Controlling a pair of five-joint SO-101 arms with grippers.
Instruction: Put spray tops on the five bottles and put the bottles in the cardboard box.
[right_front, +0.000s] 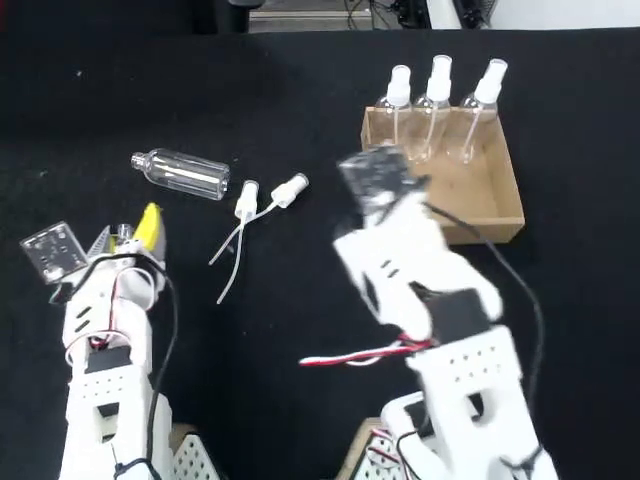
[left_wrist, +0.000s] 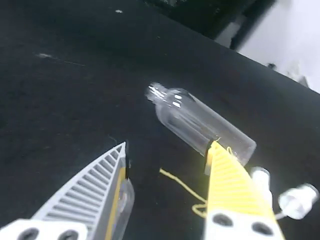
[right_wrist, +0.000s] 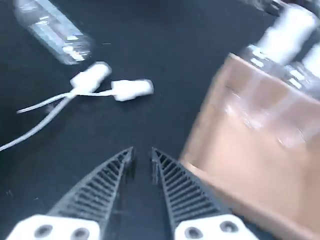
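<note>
The cardboard box sits toward the far right of the table, with three capped bottles standing along its far wall. Your left gripper is partly open and empty, just on the near side of the loose bottle. Your right gripper is nearly pressed together, a thin gap showing, pinching nothing, near the box's left wall. The loose bottle lies on its side toward the far left, its open neck pointing at the left edge. It looks light, smooth and ready to roll, and thin enough to dent, so take it gently across the middle of the body. It is clear, round plastic. Just to its right lie two spray tops, white heads with thin tubes trailing toward the near edge. The tubes likely flex, so pinch the stiff head.
</note>
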